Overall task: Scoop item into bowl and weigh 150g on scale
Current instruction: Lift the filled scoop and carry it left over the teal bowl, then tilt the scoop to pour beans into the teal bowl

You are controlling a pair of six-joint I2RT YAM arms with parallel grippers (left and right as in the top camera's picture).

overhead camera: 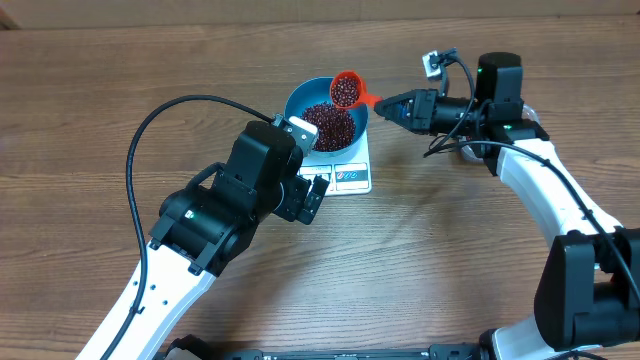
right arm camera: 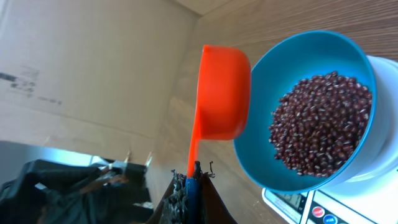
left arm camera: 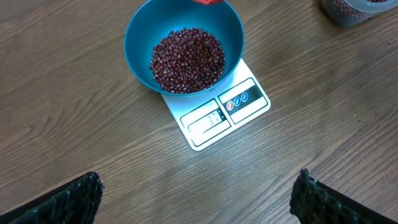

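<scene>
Overall, your inspection findings at this moment:

- Surface: you are working on a brown wood-grain desk (overhead camera: 120, 80). A pale cardboard-coloured strip (overhead camera: 300, 8) runs along its far edge.
- Room: only the right wrist view shows you beyond the desk, where a tan cardboard panel (right arm camera: 74, 62) stands, with dark clutter below it that is too blurred to identify.
- Task items: the light-blue bowl (overhead camera: 297, 103) sits on the white scale (overhead camera: 350, 178), covering its rear part. The beans (overhead camera: 330, 124) lie heaped inside the bowl.
- Right claw (overhead camera: 385, 102): it is clenched on the handle of an orange scoop (overhead camera: 346, 89), held over the bowl's far rim.
- Left claw (overhead camera: 312, 195): it is released, its fingers (left arm camera: 68, 199) spread wide and holding nothing, just in front of the scale.
- Overhead only: you can see beans inside the scoop.
- Right wrist only: you see the scoop's smooth outer wall (right arm camera: 221, 93) beside the bowl's rim (right arm camera: 273, 68).
- Left wrist: you get the scale's display and label panel (left arm camera: 217, 115), though the figures are unreadable, and a clear container (left arm camera: 348, 12) with dark contents, cropped at the top right corner.
</scene>
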